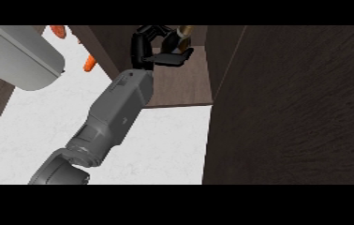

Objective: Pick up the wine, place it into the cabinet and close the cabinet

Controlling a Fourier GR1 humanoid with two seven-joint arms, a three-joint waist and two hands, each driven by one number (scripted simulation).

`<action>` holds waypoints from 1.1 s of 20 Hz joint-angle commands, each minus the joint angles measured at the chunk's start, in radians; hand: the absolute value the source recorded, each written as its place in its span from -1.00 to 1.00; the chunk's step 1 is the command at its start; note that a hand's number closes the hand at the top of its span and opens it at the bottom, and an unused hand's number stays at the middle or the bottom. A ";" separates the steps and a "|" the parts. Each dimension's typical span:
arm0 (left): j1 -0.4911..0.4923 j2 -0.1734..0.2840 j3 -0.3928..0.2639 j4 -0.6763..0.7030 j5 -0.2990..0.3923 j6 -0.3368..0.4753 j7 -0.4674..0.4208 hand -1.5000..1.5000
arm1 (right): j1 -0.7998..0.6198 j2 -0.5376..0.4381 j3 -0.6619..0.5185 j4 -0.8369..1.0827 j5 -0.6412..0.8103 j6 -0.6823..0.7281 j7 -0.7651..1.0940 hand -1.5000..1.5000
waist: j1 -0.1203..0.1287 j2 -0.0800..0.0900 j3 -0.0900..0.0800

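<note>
While the one grey forearm in the head view stretches from the near left up into the dark brown wooden cabinet (181, 86), its black robot hand (155, 48) is curled round the wine, a dark bottle with a brownish-gold neck (184, 32) that shows just past the fingers at the far edge. From its place in the view I cannot say whether this is the left or right arm. The bottle appears to be over the cabinet's shelf, inside the opening, though whether it stands on the shelf is hidden. To do this step well, I would lower the bottle upright until it rests, then release and withdraw straight back, clear of the tall dark door panel (283, 107) at the right. The white marbled surface (166, 139) lies near; orange carrot-like pieces (90, 62) and a grey rounded appliance (31, 60) sit far left.
</note>
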 commanded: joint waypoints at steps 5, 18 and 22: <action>-0.007 0.001 0.058 0.071 0.034 -0.028 -0.049 1.00 | 0.007 0.000 -0.004 -0.066 -0.068 -0.005 0.037 -1.00 | -0.011 0.008 -0.002; -0.051 0.015 0.036 0.156 -0.025 0.062 -0.037 -1.00 | -0.006 -0.011 -0.006 -0.074 -0.053 -0.001 0.037 -1.00 | -0.022 0.012 -0.002; -0.004 0.021 0.036 0.160 -0.035 0.038 -0.078 -1.00 | -0.006 0.011 0.054 -0.030 0.006 0.000 0.005 -1.00 | -0.017 0.014 -0.003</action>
